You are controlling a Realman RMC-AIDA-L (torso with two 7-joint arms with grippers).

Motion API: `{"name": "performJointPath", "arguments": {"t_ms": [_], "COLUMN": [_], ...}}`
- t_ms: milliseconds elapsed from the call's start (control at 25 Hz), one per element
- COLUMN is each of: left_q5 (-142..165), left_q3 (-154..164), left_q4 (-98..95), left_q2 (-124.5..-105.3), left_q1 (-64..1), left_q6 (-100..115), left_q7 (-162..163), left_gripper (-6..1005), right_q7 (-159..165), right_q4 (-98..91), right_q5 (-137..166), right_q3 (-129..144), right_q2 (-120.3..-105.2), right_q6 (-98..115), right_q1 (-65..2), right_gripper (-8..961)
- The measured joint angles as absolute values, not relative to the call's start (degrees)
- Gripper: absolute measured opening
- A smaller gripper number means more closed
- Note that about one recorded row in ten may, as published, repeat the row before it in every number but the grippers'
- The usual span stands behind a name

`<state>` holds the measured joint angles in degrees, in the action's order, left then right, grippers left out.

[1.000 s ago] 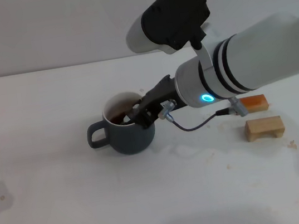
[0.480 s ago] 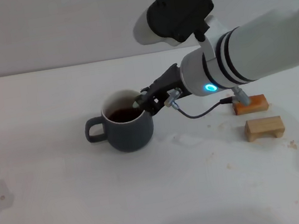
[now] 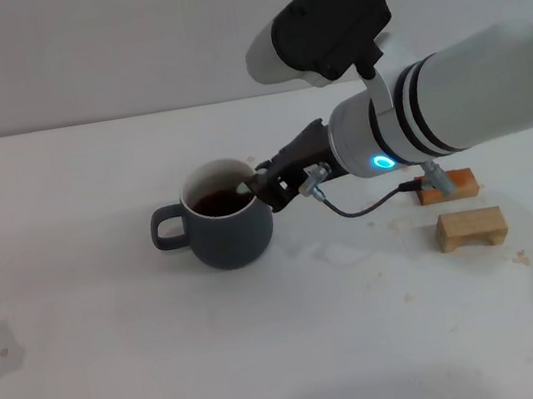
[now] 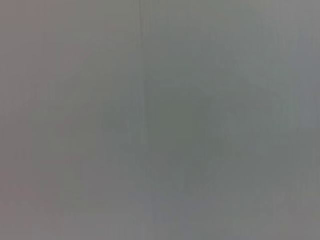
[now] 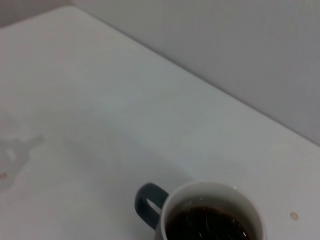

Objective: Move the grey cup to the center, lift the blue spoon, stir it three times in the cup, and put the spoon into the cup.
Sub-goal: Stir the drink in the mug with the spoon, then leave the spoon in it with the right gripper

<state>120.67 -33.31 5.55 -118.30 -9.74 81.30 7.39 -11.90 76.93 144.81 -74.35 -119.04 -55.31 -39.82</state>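
Right tool (image 3: 267, 187): poised at right rim of grey cup (image 3: 228, 229); finger state cannot be told.
Left tool: not seen.
Tabletop (image 3: 120, 362): white.
Grey cup: mid-tabletop, handle toward robot's left, dark liquid inside; judged heavy, rigid, breakable, spill-prone; best taken by handle or body.
Wooden blocks (image 3: 470, 227): two, right of cup.
Blue spoon: barely discernible at rim; judged light, slim, slippery; handle to be pinched.
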Motion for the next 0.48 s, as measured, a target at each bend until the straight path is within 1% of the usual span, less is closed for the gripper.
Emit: {"name": "performJointPath", "arguments": {"t_ms": [240,480], "left_q5": [120.67,120.67], "left_q3": [-33.31,-33.31], "left_q4": [5.55,5.47], "left_q2": [-118.3,-118.3], "left_q1": [-9.54,-9.63], "left_q6": [81.3,81.3], "left_q7": [7.39,7.38], "left_gripper": [-2,-2], "right_q7": [-11.93,-11.95], "right_q4": [78.4,78.63], "right_q5": [144.74,144.9], "right_q3": [-74.38,-74.48], "right_q2": [-119.08,-119.09], "right_q6": [-55.14,-55.07], "right_q1": [-39.55,-39.36], "right_gripper": [122,310]}}
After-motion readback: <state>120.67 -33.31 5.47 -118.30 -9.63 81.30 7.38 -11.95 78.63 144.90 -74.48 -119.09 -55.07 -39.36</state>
